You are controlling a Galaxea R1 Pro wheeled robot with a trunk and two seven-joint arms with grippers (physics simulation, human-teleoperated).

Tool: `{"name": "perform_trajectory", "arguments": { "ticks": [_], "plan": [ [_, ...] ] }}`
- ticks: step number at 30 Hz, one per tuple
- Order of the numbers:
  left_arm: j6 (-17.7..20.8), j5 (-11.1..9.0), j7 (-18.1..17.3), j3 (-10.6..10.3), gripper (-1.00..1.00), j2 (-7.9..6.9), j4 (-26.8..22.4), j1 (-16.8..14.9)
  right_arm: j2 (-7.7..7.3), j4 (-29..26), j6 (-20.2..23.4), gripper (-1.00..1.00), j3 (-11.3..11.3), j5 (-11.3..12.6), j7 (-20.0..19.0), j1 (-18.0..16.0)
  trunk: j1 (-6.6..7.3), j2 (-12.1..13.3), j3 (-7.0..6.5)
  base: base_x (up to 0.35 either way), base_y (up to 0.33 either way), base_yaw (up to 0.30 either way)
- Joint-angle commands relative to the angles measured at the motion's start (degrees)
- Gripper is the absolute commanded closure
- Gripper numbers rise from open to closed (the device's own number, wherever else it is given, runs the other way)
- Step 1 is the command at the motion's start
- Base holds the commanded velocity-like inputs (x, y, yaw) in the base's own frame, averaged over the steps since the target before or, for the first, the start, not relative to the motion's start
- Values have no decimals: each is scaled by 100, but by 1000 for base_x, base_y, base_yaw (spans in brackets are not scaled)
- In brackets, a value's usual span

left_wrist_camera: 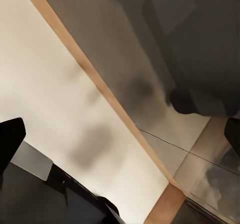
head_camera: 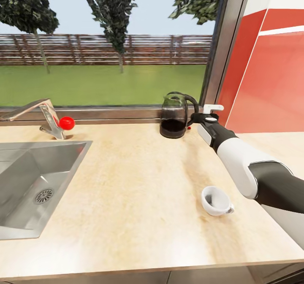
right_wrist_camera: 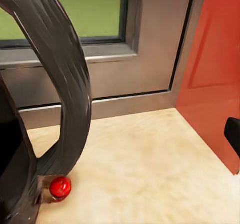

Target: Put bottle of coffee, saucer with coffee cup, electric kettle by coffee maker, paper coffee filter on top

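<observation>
The electric kettle, dark glass with a black looped handle, stands at the back of the countertop by the window. My right gripper is at its handle, open; one fingertip shows off to the handle's side and the red switch sits at the handle's foot. Whether the fingers touch the handle I cannot tell. A white coffee cup stands upright on the counter near my right forearm. My left gripper is open and holds nothing, low beside the counter's front edge.
A steel sink is set in the counter's left part, with a faucet bearing a red knob behind it. A window frame and a red wall panel close off the back right corner.
</observation>
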State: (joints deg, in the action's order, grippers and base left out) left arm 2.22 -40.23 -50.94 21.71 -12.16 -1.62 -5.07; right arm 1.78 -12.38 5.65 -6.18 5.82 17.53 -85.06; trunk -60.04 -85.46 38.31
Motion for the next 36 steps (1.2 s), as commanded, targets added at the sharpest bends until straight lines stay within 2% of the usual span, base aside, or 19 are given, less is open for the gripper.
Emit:
{"name": "perform_trajectory", "arguments": {
  "ticks": [1,36],
  "plan": [
    [24,6,-21,26,-100,1,4,-3,-2,-10,33,-100,-50,59,33,-2,0,-2,5,121,-1,0],
    [24,6,-21,26,-100,0,4,-3,-2,-10,33,-100,-50,59,32,-2,0,-2,5,48,0,0]
  ]
}}
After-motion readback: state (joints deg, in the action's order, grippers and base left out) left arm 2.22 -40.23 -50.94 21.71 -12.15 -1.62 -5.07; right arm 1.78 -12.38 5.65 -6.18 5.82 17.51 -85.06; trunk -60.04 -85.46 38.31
